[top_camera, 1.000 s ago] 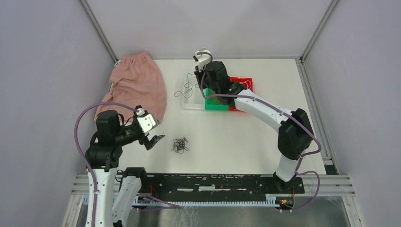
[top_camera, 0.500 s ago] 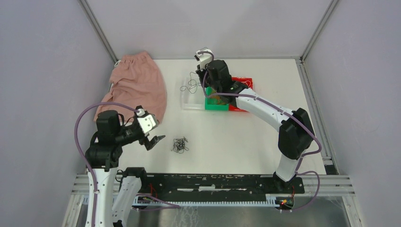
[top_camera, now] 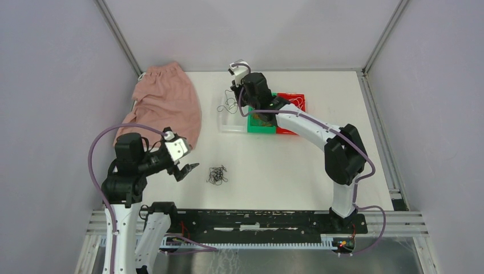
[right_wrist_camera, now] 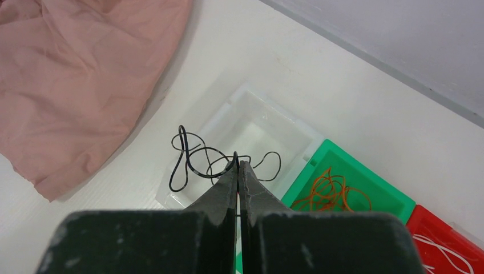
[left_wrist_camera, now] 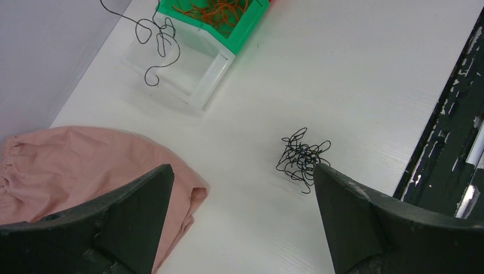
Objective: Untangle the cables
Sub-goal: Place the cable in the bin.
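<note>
Right gripper [right_wrist_camera: 238, 165] is seen with its jaws pressed together on a single black cable [right_wrist_camera: 189, 155], which is pinched at the very tips. This strand is looped and curly and is suspended over the clear bin [right_wrist_camera: 268, 105] at the far side of the table [top_camera: 297, 165]; whether its lower end touches the bin cannot be determined. The clear bin is placed against the green bin [right_wrist_camera: 394, 197], in which orange cables [right_wrist_camera: 337, 197] are held, and the green bin is followed by the red bin [top_camera: 294, 98], in which white cables [right_wrist_camera: 451, 251] are visible. All three bins are arranged in a row under the outstretched right arm. Left gripper [left_wrist_camera: 242, 171] is held above the near left part of the table with its jaws spread wide apart, and nothing is gripped between them. A black clump [left_wrist_camera: 302, 158] of tangled cable is located on the bare table surface just beside the left gripper, toward the centre of the table, and is not touched by either finger. It is well apart from the bins. A pink cloth [top_camera: 168, 105] is spread over the far left corner of the table, near the clear bin but clear of it.
</note>
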You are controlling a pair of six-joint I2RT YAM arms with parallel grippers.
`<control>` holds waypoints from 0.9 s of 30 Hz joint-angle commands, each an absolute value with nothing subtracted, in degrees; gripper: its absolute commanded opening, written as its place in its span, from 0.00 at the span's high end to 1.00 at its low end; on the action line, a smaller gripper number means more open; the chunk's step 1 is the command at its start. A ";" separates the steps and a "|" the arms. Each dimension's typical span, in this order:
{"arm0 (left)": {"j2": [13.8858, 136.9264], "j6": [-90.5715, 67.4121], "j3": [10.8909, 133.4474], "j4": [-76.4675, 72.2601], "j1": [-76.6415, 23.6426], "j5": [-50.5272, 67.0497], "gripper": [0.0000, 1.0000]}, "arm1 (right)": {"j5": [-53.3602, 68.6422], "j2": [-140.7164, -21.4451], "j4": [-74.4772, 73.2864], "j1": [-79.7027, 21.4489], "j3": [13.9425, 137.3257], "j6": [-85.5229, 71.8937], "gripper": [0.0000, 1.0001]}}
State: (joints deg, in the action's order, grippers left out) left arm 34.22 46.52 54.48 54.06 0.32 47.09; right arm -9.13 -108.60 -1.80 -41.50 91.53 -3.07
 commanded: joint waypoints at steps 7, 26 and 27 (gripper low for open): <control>35.62 49.67 57.71 54.32 0.52 50.08 0.06 | -10.69 -106.19 1.08 -40.66 90.45 -3.05 0.99; 35.80 49.84 58.86 54.93 0.52 50.67 0.11 | -7.64 -102.04 2.22 -37.04 85.40 -6.95 0.99; 35.74 49.79 58.95 54.88 0.58 50.59 0.11 | -7.54 -102.24 2.20 -37.03 85.37 -7.01 0.99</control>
